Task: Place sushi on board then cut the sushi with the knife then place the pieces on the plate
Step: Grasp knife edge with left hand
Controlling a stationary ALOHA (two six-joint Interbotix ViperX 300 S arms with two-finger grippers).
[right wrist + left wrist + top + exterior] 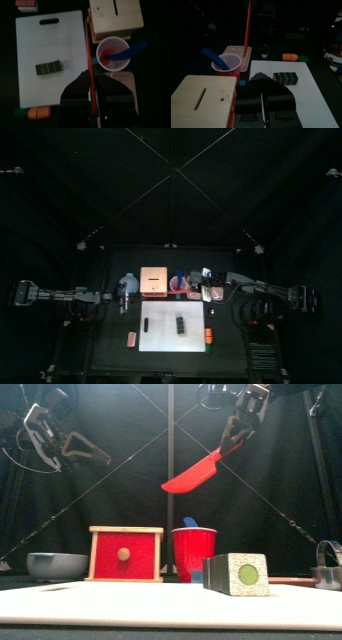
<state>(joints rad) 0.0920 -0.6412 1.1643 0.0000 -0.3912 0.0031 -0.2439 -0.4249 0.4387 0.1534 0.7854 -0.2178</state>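
The dark green sushi roll [178,323] lies on the white cutting board [160,333]; in the front view the roll [238,574] shows its speckled end. High above the table, my right gripper [235,436] is shut on the red knife [198,472], blade slanting down to the left. In the right wrist view the knife [90,55] runs out from between the jaws, beside the red cup [112,55] that holds the blue knife [133,50]. The cup stands beside the pink plate [132,82]. My left gripper [78,449] hangs shut and raised at the left.
The wooden box [124,554] with its red drawer stands left of the cup. A blue-grey bowl [56,565] is at the far left and a metal cutter [329,562] at the far right. An orange toy [209,335] and a red toy [131,338] flank the board.
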